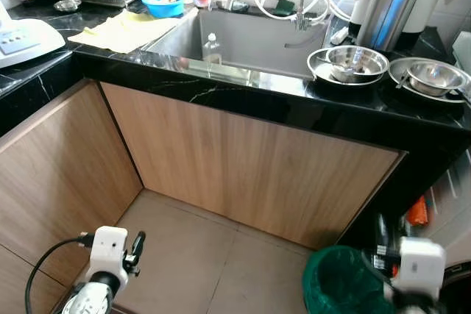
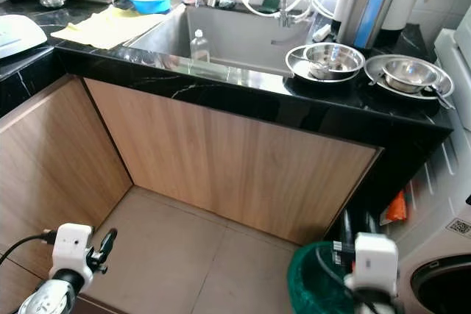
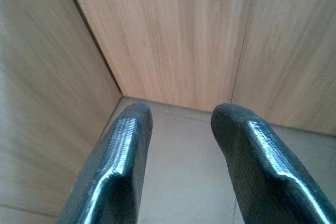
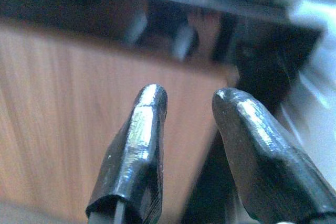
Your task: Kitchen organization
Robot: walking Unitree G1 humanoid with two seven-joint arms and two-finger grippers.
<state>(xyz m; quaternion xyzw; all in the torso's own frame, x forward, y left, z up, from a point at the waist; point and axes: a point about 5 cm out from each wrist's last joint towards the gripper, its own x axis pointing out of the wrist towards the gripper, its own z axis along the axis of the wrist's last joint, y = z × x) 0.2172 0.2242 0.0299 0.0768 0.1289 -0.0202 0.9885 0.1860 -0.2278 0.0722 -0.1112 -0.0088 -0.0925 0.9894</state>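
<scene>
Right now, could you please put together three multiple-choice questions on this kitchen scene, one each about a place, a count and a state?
1. Where does the small clear plastic bottle stand?
A. On the floor
B. Inside the steel sink basin
C. In the dish rack

2. How many round steel bowls sit on the black stone counter to the right of the sink?
A. Two
B. Four
C. None

3. How do the fingers of the left end effector stand?
A. Shut on a cloth
B. Shut on a cup
C. Apart, holding nothing

Answers:
1. B: the bottle stands upright in the basin, near its front wall.
2. A: one steel bowl and another, each on a steel plate.
3. C: the left wrist view shows floor between the two black fingers.
</scene>
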